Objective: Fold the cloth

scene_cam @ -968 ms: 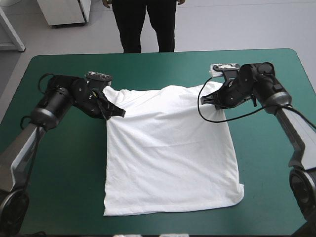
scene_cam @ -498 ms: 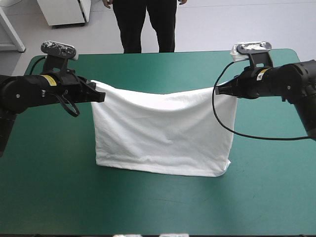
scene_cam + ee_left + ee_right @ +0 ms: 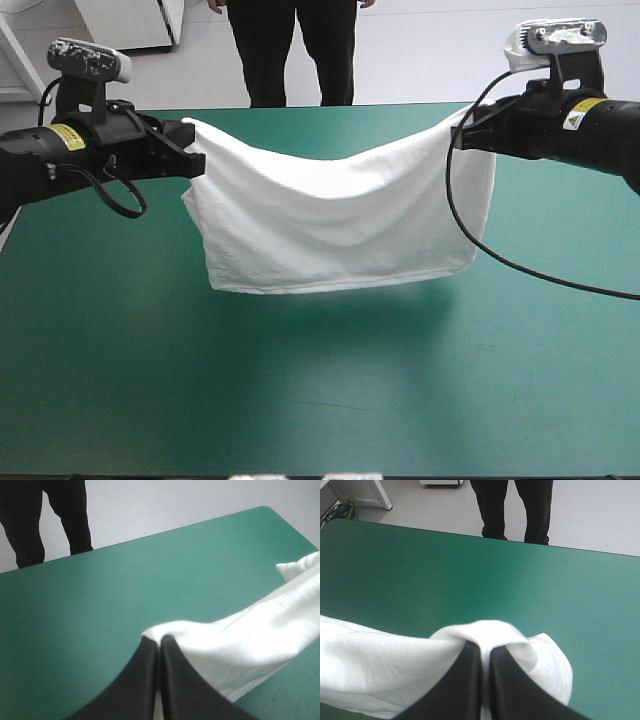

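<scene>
T-shirt [image 3: 330, 225]: white, held up in the air over far half of teal-green worktop [image 3: 320, 400]. It is stretched btwn both hands, top edge sagging mid-span, lower hem hanging clear of the cover w/ shadow beneath. L hand [image 3: 195, 160]: black fingers pressed together, pinching one top corner; its wrist view shows cloth bunched round the tips. R hand [image 3: 462, 132]: likewise nipped tight on the other corner. L arm has a yellow label [image 3: 63, 137], R arm another [image 3: 577, 113]; print too small to read.

The left arm's yellow label [image 3: 67, 136] and the right arm's yellow label [image 3: 577, 113] carry print too small to read.
</scene>
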You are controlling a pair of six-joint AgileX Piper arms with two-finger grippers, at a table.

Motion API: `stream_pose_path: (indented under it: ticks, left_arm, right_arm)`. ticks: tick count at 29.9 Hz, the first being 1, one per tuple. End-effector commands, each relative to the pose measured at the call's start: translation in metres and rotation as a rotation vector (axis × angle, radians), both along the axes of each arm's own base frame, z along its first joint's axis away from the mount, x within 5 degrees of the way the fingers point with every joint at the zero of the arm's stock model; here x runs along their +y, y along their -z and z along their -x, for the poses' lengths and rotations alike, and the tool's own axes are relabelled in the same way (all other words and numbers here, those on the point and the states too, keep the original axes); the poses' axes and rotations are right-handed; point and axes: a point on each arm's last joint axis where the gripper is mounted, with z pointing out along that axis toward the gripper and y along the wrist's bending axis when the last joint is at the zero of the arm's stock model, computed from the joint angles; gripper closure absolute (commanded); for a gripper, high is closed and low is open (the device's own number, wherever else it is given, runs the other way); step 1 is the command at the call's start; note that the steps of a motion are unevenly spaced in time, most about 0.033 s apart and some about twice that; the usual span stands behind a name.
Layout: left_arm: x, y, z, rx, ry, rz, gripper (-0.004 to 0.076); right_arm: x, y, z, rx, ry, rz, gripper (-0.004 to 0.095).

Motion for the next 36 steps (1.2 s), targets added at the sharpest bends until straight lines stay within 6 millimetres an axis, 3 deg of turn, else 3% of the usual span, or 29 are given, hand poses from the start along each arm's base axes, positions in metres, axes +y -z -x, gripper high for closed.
stream_pose_path:
  ticks: [1, 6, 11, 15, 17, 21, 25, 32, 36]
  left_arm:
    - [-0.004, -0.015, -0.007, -0.116, -0.010, 0.082, 0.0734]
    - [-0.012, -0.008, -0.040, -0.143, -0.031, 0.106, 0.0734]
    - [-0.016, -0.007, -0.085, -0.207, -0.076, 0.113, 0.0734]
    - [-0.016, -0.006, -0.123, -0.214, -0.091, 0.162, 0.0734]
    - [-0.016, -0.006, -0.140, -0.223, -0.089, 0.195, 0.0734]
    - [-0.017, -0.010, -0.161, -0.268, -0.094, 0.194, 0.0734]
    - [-0.020, -0.002, -0.173, -0.238, -0.085, 0.174, 0.0734]
    - [-0.028, 0.041, -0.185, -0.010, -0.038, 0.139, 0.0734]
    - [-0.030, 0.070, -0.184, 0.148, -0.020, 0.103, 0.0734]
  right_arm:
    - [-0.001, -0.021, 0.001, -0.155, 0.012, -0.051, 0.0921]
    - [0.006, -0.009, -0.031, -0.156, 0.025, -0.059, 0.0921]
    - [0.015, -0.002, -0.077, -0.190, 0.029, -0.031, 0.0921]
    - [0.008, -0.006, -0.122, -0.235, 0.062, -0.070, 0.0921]
    - [0.002, -0.013, -0.136, -0.271, 0.069, -0.121, 0.0921]
    - [-0.015, -0.006, -0.163, -0.282, 0.065, -0.175, 0.0921]
    - [-0.023, 0.011, -0.175, -0.212, 0.085, -0.149, 0.0921]
    - [-0.025, 0.056, -0.187, -0.017, 0.089, -0.101, 0.0921]
    - [-0.025, 0.086, -0.180, 0.111, 0.074, -0.059, 0.0921]
